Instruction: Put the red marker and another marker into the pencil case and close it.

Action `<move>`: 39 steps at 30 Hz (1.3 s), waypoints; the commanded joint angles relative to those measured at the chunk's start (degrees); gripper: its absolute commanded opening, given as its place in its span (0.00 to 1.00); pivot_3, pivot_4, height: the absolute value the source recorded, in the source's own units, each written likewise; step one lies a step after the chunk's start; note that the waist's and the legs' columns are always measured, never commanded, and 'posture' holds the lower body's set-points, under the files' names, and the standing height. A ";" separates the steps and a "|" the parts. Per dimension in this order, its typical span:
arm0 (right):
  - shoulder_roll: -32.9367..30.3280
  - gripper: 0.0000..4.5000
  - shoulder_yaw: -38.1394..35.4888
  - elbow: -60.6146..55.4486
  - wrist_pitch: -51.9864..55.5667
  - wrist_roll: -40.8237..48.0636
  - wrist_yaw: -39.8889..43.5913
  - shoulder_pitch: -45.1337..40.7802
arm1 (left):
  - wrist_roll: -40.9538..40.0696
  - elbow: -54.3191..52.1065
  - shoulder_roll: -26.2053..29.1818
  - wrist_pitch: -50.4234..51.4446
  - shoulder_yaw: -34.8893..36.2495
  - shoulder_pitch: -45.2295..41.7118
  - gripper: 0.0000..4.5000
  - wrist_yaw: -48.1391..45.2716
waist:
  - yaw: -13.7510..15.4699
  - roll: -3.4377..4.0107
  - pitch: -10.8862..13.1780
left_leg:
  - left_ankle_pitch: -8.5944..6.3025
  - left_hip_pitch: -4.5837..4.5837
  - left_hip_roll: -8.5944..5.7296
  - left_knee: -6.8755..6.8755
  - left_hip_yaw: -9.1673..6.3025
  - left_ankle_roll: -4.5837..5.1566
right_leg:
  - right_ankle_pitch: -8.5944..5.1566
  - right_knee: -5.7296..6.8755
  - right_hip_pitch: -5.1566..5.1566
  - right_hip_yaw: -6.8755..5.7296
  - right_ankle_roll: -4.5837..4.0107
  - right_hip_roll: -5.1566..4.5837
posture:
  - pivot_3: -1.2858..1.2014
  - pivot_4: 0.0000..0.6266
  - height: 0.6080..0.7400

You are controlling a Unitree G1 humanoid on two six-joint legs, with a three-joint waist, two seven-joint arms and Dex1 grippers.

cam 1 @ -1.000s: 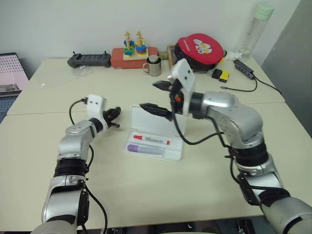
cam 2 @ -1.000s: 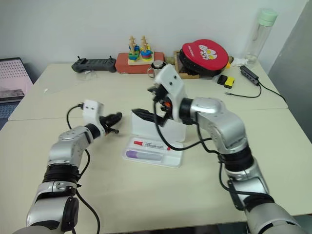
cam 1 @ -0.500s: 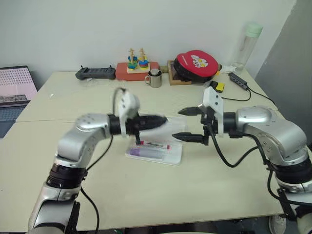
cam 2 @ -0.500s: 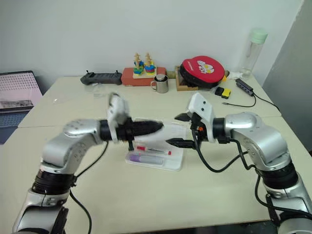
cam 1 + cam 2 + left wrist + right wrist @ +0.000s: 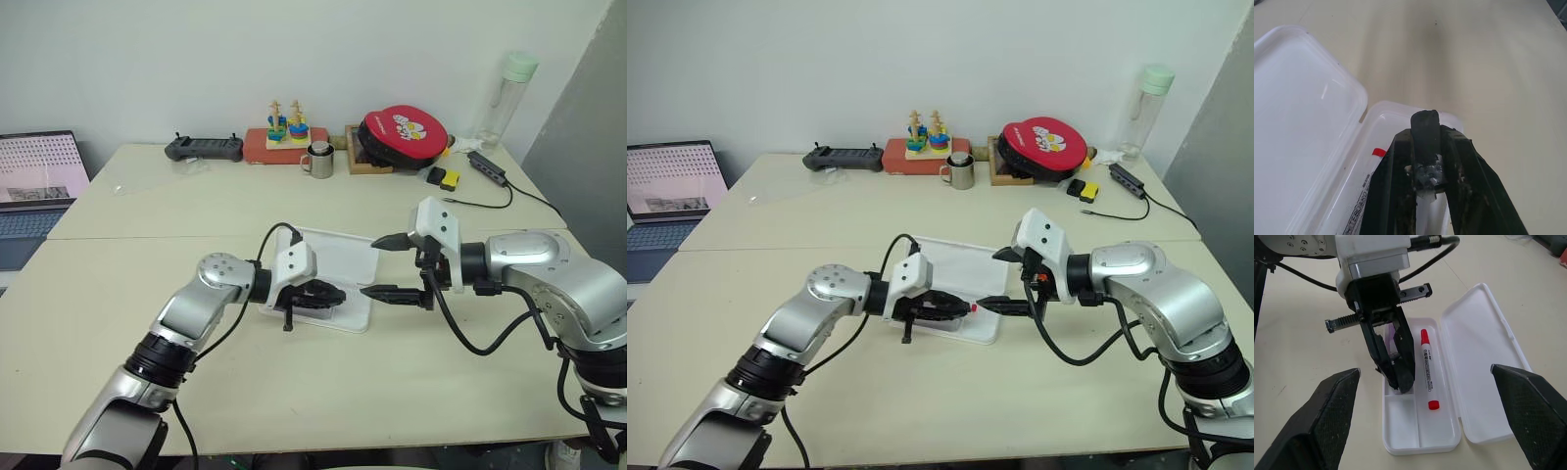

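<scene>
Markers are both in the case (image 5: 1420, 431) now: the red marker (image 5: 1428, 369) lies along the tray's middle, and a sliver of the lavender marker (image 5: 1392, 340) peeks out beside it, mostly hidden under the left gripper (image 5: 1398, 377). The case sits at the table (image 5: 294, 392) centre with its lid (image 5: 1484, 357) laid flat open behind the tray — a second ago that lid lay flat too, with the right gripper (image 5: 390, 266) up beside it, and it's still down on the table. Nothing has changed for closing: loading looks done, but the lid still has to be swung over and pressed shut. The left arm has swept in from the left side of the table and now reaches across, pointing rightward and tipped down, its black fingers (image 5: 1425, 134) pressed together with nothing between them, tips low over the tray's lavender side, right by the red marker. The right arm has pulled back to the case's right end, forearm level, pointing left at it, jaws spread as wide as they go and empty, one finger above the lid's edge, one lower near the tray corner. My read: it's lining up to catch the lid.
</scene>
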 commanded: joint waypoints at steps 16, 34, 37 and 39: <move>-0.67 1.00 -0.29 -2.61 -0.09 0.22 -1.57 0.66 | 4.94 5.25 -4.11 -3.09 -2.08 -2.65 0.35 -1.95 | 0.67 -0.02 -0.11 | 0.00 0.00 0.00 0.02 0.01 0.00 | 0.00 0.01 0.01 0.00 0.00 0.00 | 0.52 0.00 1.00; -0.35 1.00 -0.34 -1.93 -0.37 0.38 -2.19 0.78 | -1.67 -0.67 -4.77 4.27 4.32 -1.92 0.98 -0.81 | 0.86 -0.04 -0.26 | 0.00 0.01 0.01 0.04 0.01 0.00 | 0.00 0.01 0.02 0.01 0.00 0.00 | 0.52 0.00 1.00; -0.29 1.00 -0.20 -1.63 -0.53 0.33 -2.08 0.75 | -2.82 -2.60 -3.91 5.53 5.89 -1.10 0.98 -0.15 | 0.85 -0.08 -0.36 | 0.00 0.01 0.01 0.04 0.02 0.00 | 0.00 0.02 0.02 0.01 0.00 0.00 | 0.52 0.00 1.00; -0.14 1.00 -0.13 -1.42 -0.61 0.31 -2.05 0.69 | -2.94 -3.10 -3.45 5.86 6.13 -0.73 0.98 0.11 | 0.85 -0.10 -0.42 | 0.00 0.01 0.01 0.04 0.01 0.00 | 0.00 0.02 0.02 0.01 0.00 0.00 | 0.52 0.00 1.00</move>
